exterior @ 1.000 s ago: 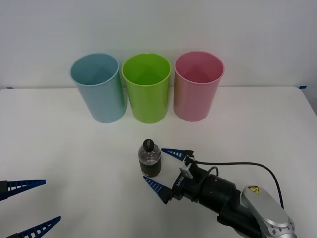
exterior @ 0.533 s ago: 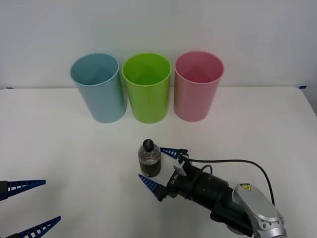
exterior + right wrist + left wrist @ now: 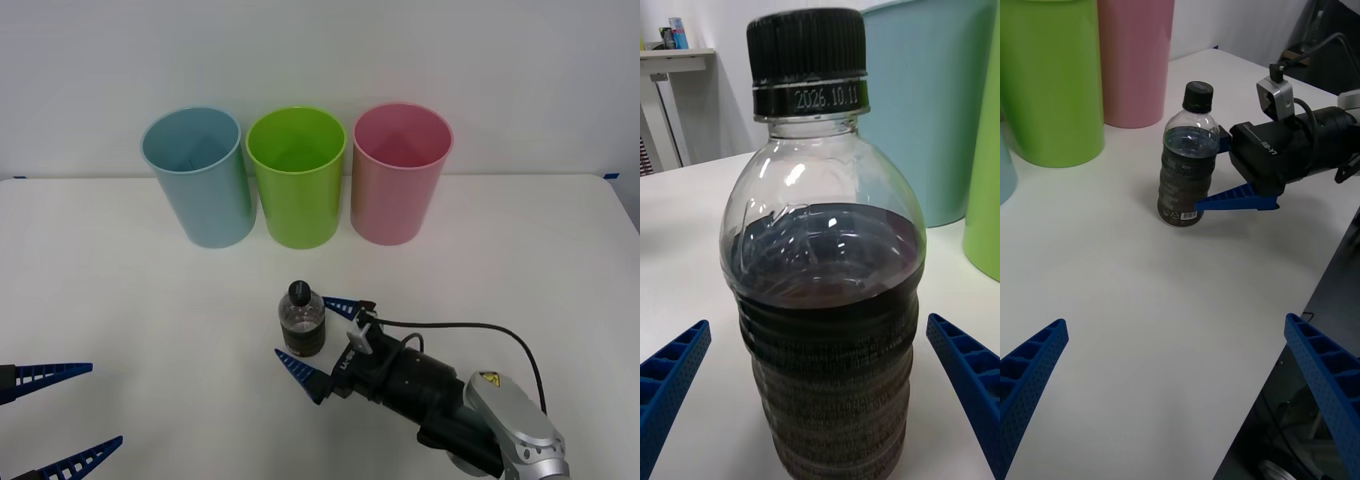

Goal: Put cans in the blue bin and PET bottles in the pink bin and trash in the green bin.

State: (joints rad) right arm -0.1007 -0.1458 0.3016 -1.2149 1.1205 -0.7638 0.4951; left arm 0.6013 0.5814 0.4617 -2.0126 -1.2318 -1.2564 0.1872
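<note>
"Where's the left gripper (image 3: 55, 420)?"

"Parked nearest us at seven o'clock, fingers apart. The right gripper (image 3: 322, 338) reaches in from five o'clock, fingers spread either side of the bottle (image 3: 302, 320), not touching yet."

"And the bottle?"

"Upright mid-worktop (image 3: 120, 290). Part-filled with dark liquid, so I'd guess some weight low down; smooth shoulder, ribbed lower body. I'd grip the ribbed band."

"Beyond it?"

"At twelve o'clock, the blue bin (image 3: 198, 180), green bin (image 3: 297, 180) and pink bin (image 3: 398, 176). Pink's its home."
</note>
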